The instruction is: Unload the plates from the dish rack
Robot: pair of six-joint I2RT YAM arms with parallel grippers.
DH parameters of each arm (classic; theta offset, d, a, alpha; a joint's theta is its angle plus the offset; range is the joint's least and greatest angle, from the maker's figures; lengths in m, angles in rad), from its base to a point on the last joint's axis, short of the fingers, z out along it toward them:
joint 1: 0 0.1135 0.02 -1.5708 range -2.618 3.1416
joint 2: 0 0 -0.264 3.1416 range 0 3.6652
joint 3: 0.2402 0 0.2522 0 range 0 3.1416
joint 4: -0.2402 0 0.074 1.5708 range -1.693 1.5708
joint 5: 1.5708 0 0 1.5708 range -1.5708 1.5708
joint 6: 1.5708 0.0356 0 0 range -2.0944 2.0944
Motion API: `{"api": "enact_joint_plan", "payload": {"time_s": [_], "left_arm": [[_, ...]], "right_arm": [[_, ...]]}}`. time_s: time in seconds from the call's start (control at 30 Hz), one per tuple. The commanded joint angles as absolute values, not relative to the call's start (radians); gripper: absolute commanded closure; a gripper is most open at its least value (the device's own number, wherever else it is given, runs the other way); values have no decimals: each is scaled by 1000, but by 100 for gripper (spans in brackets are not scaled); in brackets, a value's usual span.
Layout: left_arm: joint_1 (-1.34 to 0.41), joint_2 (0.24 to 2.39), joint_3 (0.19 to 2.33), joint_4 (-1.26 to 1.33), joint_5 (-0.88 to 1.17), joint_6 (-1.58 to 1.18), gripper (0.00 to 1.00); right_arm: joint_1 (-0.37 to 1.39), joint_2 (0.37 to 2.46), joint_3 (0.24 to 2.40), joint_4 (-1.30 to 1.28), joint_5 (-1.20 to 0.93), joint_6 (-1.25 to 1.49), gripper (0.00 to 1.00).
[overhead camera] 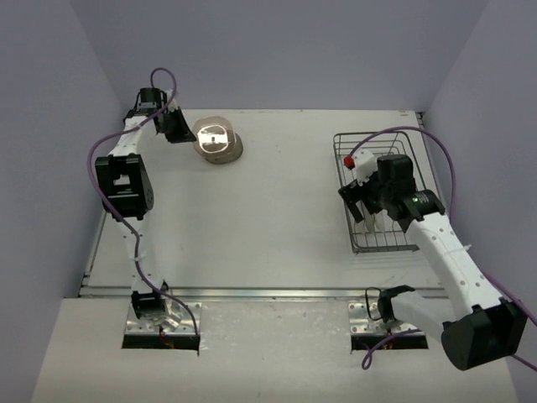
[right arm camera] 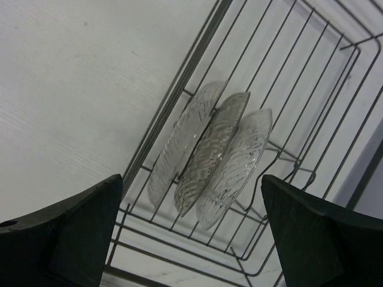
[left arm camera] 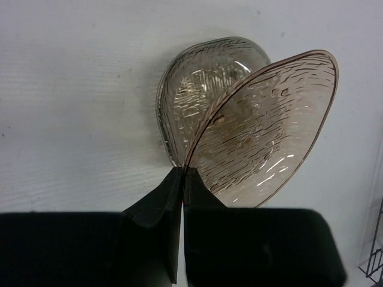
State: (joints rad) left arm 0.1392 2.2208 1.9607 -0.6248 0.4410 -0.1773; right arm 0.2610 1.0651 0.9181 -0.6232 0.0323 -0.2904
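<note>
**Top view:** The L arm is stretched to the far-left corner of the desk [overhead camera: 277, 218]. The left pincer [overhead camera: 178, 126] sits just beside a brownish plate pair [overhead camera: 217, 140], well apart from the dish rack [overhead camera: 382, 249] on the R side. The right pincer [overhead camera: 369, 210] hangs over the near half of the rack w/ fingers spread. The plates under it are mostly hidden here.

**Left wrist:** The left pincer [left arm camera: 182, 173] is clenched on the lower rim of a tan see-through plate [left arm camera: 269, 131], which is held tilted up on edge over the desk [left arm camera: 66, 89]. Behind it a second plate [left arm camera: 203, 84] of similar ribbed look lies on the desk. The two overlap in view, and whether they touch can't be told. A bit of rack wire [left arm camera: 374, 254] shows at the lower R edge.

**Right wrist:** The right pincer [right arm camera: 191, 185] is released, w/ fingers [right arm camera: 66, 239] wide apart and nothing gripped. Below it, three clear plates [right arm camera: 212, 149] stand on edge side by side among the wires of the dish rack [right arm camera: 192, 63]. They lean together close to the rim, next to bare desk [right arm camera: 72, 78].
</note>
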Motion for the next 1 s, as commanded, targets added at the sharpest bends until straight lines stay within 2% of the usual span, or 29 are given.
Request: {"api": "enact_joint_plan", "payload": {"time_s": [0.0,0.27,0.3,0.47,0.53,0.67,0.83,0.97], "left_arm": [[136,2291,2039,-592,454,-216,100],[137,2387,2091,-590,476,-225,100],[136,2395,2097,-592,478,-226,97],[135,2396,2106,-594,499,-228,53],[135,2380,2105,-594,506,-231,46],[138,2281,2084,-601,521,-235,41],[137,2045,1974,-552,533,-236,40],[135,1916,1858,-543,583,-226,36]], "right_arm": [[198,1016,928,-702,-86,-131,1],[120,1045,1031,-777,-172,-74,1],[116,1051,1045,-785,-175,-66,1],[45,1084,1102,-830,-220,-30,1],[25,1093,1104,-841,-225,-26,3],[-47,1105,1080,-844,-223,-36,12],[-105,1134,1024,-839,-188,-100,35],[-122,1171,1015,-829,-219,-138,42]]}}
